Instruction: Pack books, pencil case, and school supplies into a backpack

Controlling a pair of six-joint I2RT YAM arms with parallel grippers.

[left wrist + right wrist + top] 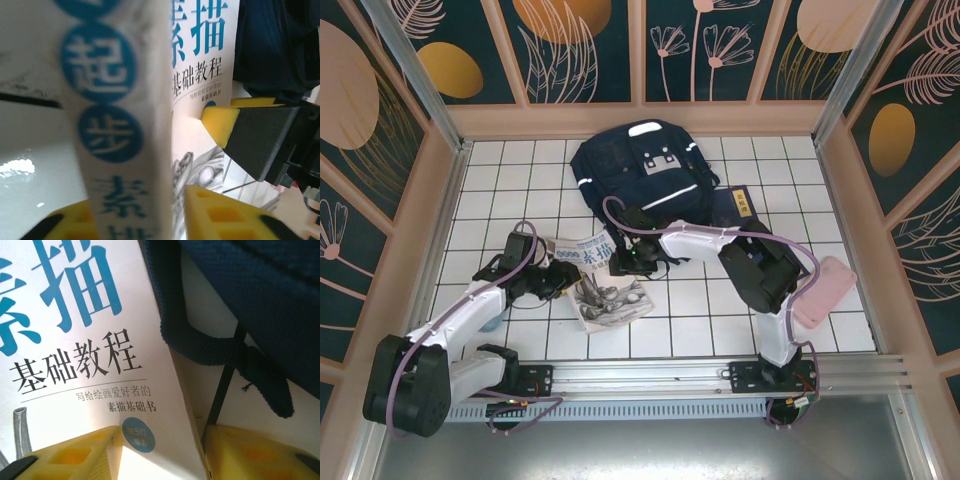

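The white-and-blue book (605,290) with large printed characters lies mid-table, its upper part bowed up off the tiles. My left gripper (563,277) is shut on its spine (120,150), which stands between the yellow fingers (225,215). My right gripper (628,258) is at the book's right edge, about midway along, one finger (75,455) on the cover (75,355). Behind the book lies the navy backpack (640,165), its strap (200,345) trailing beside that edge. A navy book with a yellow label (740,207) lies right of the backpack.
A pink pencil case (825,288) rests by the right arm's elbow, near the right wall. Wooden walls enclose the white tiled table (520,180) on three sides. The right gripper's yellow finger (220,120) reaches into the left wrist view.
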